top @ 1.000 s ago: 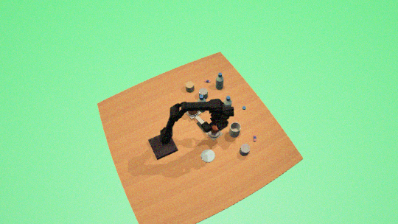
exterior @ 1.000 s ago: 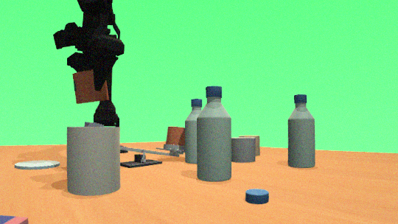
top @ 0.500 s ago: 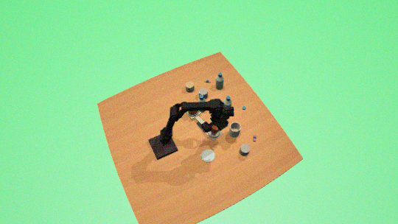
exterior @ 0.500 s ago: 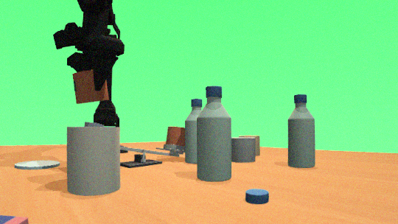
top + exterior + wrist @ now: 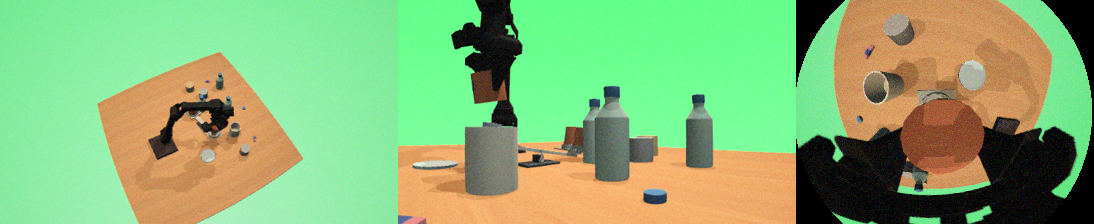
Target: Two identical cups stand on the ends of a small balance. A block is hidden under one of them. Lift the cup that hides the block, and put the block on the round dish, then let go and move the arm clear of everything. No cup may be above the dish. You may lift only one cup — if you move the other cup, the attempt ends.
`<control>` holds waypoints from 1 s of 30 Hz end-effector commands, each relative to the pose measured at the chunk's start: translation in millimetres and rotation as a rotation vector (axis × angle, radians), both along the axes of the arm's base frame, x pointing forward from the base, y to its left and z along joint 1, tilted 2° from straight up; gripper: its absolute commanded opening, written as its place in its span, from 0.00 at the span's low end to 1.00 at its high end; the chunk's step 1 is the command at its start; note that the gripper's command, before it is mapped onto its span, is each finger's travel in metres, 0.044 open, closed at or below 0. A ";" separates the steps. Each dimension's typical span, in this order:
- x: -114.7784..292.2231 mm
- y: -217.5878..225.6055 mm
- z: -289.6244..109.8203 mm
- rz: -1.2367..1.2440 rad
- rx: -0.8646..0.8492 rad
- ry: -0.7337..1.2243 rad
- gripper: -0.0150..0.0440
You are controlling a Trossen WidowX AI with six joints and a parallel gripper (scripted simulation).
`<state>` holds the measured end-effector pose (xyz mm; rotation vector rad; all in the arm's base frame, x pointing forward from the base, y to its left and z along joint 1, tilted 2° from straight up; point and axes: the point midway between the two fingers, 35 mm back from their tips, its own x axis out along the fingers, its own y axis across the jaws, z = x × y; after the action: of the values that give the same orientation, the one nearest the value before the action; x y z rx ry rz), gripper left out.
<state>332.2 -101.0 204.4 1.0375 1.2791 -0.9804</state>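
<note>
My gripper [image 5: 216, 125] [image 5: 491, 75] [image 5: 941, 124] is shut on a brown cup [image 5: 214, 128] [image 5: 486, 88] [image 5: 943, 135] and holds it in the air above the near end of the balance [image 5: 200, 119] [image 5: 545, 151]. The balance's round end pad [image 5: 214, 135] [image 5: 935, 96] lies just below the held cup. The other brown cup [image 5: 573, 136] stands on the far end of the beam. The pale round dish [image 5: 208, 155] [image 5: 435, 164] [image 5: 972, 75] lies flat on the table, apart from the balance. I cannot make out the block in any view.
An open grey cylinder [image 5: 234, 129] [image 5: 491, 160] [image 5: 881, 87] stands close beside the balance end. A closed grey cylinder [image 5: 245, 149] [image 5: 899, 27], three grey bottles [image 5: 612, 140] [image 5: 699, 136] [image 5: 590, 129], more cylinders [image 5: 189, 86] and a blue cap [image 5: 654, 196] stand around.
</note>
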 end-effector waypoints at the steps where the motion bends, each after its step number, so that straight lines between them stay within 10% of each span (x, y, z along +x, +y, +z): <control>1: 0.2 -0.1 -0.1 0.000 0.000 -0.001 0.25; 30: -162.1 -159.6 -91.6 0.000 -0.023 0.002 0.25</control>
<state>195.2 -251.4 120.5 1.0272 1.2808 -0.9986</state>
